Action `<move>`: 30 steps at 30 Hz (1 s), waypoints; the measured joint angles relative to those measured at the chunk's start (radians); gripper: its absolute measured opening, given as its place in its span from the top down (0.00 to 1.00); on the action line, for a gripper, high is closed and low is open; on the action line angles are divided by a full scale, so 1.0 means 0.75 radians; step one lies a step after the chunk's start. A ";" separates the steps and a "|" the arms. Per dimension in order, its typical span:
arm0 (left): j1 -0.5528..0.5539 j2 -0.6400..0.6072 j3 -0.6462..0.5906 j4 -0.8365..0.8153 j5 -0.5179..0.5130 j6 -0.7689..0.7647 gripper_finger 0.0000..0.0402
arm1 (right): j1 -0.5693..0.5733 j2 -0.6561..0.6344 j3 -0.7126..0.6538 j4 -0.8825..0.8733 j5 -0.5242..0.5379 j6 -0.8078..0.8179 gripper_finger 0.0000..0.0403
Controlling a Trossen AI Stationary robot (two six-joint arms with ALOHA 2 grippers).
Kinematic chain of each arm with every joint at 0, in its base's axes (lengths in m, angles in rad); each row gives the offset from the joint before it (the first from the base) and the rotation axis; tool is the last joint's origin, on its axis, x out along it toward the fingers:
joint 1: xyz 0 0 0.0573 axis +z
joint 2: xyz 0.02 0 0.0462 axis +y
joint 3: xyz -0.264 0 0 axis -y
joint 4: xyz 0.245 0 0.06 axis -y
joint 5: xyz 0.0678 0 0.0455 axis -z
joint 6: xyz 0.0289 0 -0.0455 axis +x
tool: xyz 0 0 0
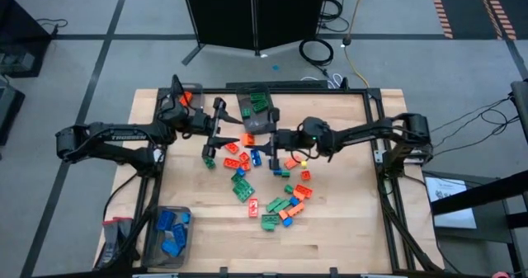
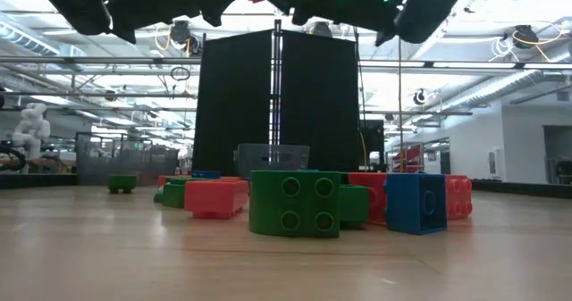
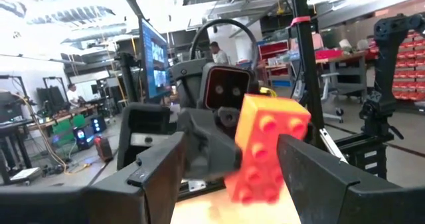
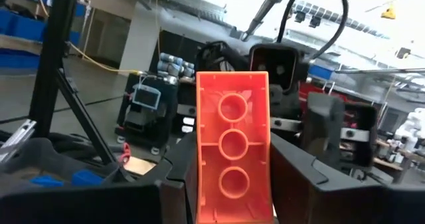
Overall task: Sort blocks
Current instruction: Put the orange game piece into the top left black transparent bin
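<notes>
"TROSSEN" is showing in white on the left arm (image 1: 115, 135). Over the wooden table (image 1: 346, 204), the right gripper (image 1: 266, 138) is pinching an orange brick (image 4: 232, 163), studs facing the left gripper (image 1: 224, 128), whose jaws are standing open either side of it. The loose blocks (image 1: 272, 197) are lying scattered mid-table. Grey workshop floor is surrounding everything.

Grey tiled floor (image 1: 74, 72) — black partition (image 2: 273, 100) behind — bright ceiling lights.
</notes>
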 joint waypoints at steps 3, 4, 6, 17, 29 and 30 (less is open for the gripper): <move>0.000 -0.001 0.000 0.002 0.000 -0.001 0.40 | 0.000 0.039 0.045 -0.003 -0.004 -0.004 0.71; 0.000 -0.003 0.000 0.009 0.002 -0.002 0.40 | -0.003 0.050 0.059 -0.004 -0.004 -0.010 0.71; 0.000 -0.004 0.001 0.011 0.007 -0.004 0.40 | -0.008 0.061 0.073 -0.002 -0.006 -0.009 0.71; 0.001 -0.003 0.002 -0.040 0.030 -0.041 0.40 | -0.025 0.057 0.078 -0.011 -0.046 -0.014 0.71; 0.000 0.001 0.000 -0.070 0.032 -0.032 0.40 | -0.025 -0.058 0.083 -0.135 -0.084 -0.050 0.71; 0.000 0.001 0.001 -0.069 0.032 -0.032 0.40 | -0.027 -0.058 0.083 -0.148 -0.084 -0.048 0.71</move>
